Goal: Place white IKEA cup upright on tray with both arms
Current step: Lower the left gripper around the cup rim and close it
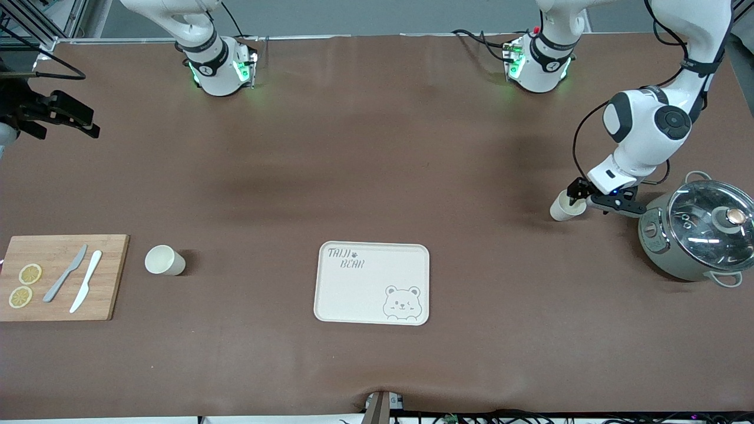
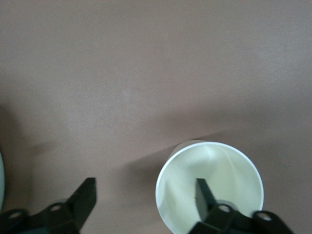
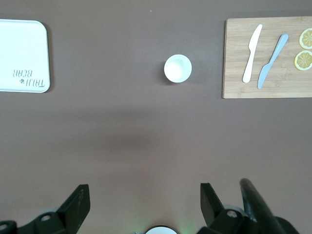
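Note:
A white cup [image 1: 566,207] stands upright on the table at the left arm's end, beside a pot. My left gripper [image 1: 580,197] is open and low over it. In the left wrist view one finger [image 2: 204,195] is inside the cup [image 2: 209,187] and the other finger [image 2: 85,195] is outside its wall. A second white cup [image 1: 165,260] stands upright beside the cutting board and shows in the right wrist view [image 3: 177,68]. The cream bear tray [image 1: 372,282] lies bare mid-table and its end shows in the right wrist view [image 3: 22,56]. My right gripper [image 1: 70,115] is open, high over the right arm's end [image 3: 145,202].
A grey-green pot with a glass lid [image 1: 698,229] stands close to the left gripper. A wooden cutting board [image 1: 59,277] holds two knives and two lemon slices; it also shows in the right wrist view [image 3: 268,57].

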Tool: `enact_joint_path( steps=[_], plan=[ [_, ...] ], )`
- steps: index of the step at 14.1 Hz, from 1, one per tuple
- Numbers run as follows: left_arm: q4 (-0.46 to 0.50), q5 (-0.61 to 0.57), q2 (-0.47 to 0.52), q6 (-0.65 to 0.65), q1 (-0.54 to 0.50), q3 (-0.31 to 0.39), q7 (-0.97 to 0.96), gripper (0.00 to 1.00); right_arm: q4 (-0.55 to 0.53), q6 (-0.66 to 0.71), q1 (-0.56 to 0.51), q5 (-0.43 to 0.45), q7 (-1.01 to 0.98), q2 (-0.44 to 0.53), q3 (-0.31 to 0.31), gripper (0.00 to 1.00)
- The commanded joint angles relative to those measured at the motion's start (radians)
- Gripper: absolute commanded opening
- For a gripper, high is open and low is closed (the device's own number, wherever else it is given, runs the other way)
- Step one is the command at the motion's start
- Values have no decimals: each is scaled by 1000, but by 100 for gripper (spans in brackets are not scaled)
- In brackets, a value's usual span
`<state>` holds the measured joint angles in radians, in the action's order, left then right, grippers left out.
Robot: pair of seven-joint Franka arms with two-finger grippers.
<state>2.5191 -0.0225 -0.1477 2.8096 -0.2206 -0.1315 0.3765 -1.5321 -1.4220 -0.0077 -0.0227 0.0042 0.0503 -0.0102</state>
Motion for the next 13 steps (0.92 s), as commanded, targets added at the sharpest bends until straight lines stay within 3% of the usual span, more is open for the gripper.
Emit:
enact_joint_path(
  steps=[1,3,13],
  plan=[
    [3,-22,-10,19,-17,-8,13,6,-10,-5,2,12,-13,10,-1,100],
    [4,-22,-10,19,-17,-8,15,0,-10,-5,0,10,-13,10,-1,100],
    [-23,-22,5,2,-39,-16,-1,0,-8,-5,0,9,-12,10,-1,100]
  ],
)
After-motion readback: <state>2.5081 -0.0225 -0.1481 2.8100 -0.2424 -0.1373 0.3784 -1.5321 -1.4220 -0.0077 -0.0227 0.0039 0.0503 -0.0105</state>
